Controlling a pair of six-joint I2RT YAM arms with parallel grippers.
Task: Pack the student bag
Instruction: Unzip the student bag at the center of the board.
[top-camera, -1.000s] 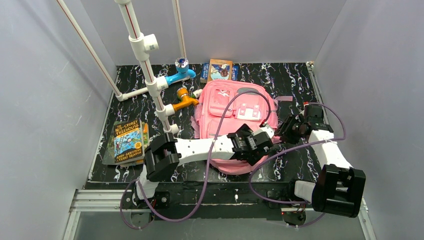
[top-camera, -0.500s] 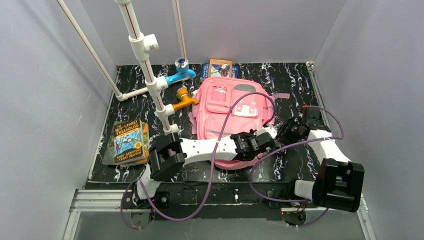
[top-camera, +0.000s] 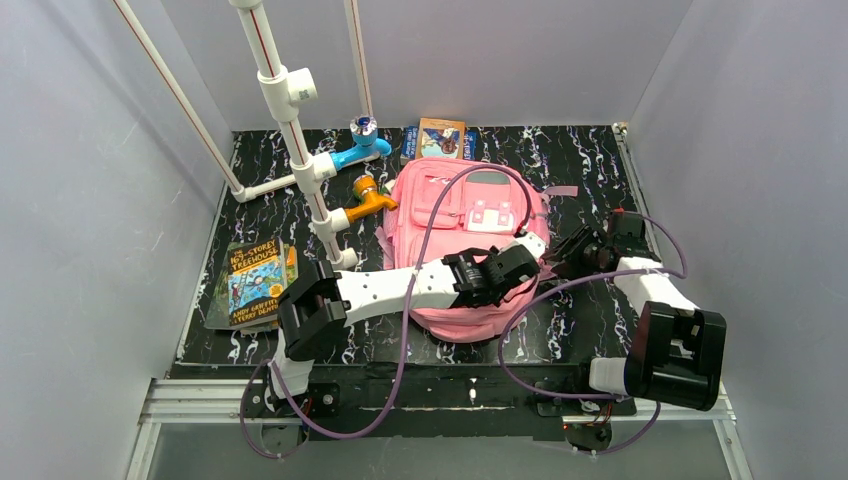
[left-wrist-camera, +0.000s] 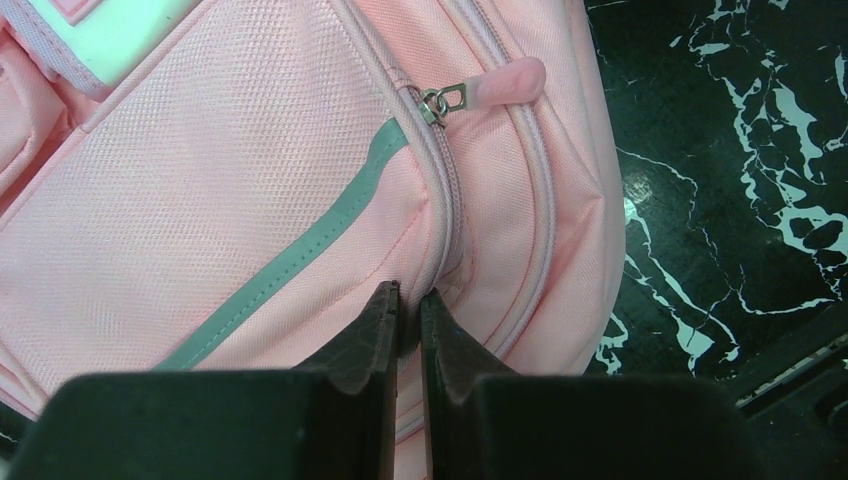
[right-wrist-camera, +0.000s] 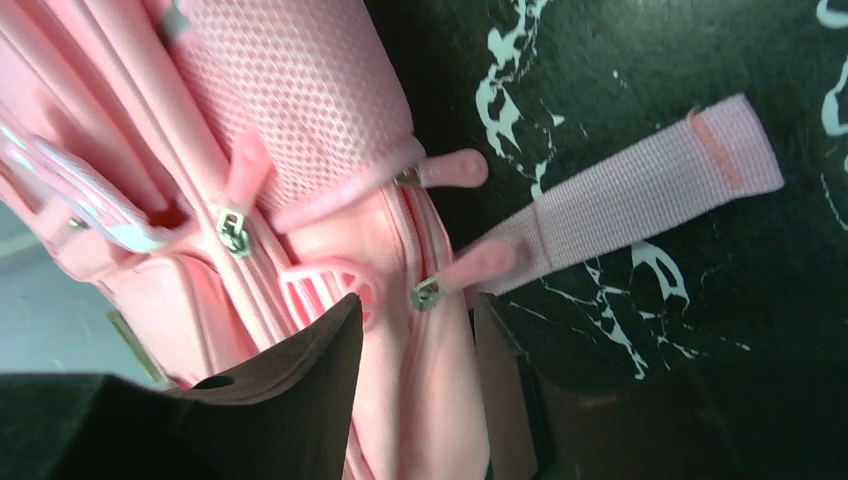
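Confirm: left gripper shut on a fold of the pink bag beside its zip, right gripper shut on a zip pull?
Wrong on the right gripper: the right wrist view shows it open, fingers spread, the zip pull ahead of them ungripped. The left gripper is shut on a fold of the student bag beside its zip.

A black table (top-camera: 590, 160) veined in white lies beneath the fingers (left-wrist-camera: 365, 338). Plain pale grey walls (top-camera: 500, 50) close it in beyond them and on both sides. A white pipe frame (top-camera: 272, 65) stands to their left. The light is soft and even.
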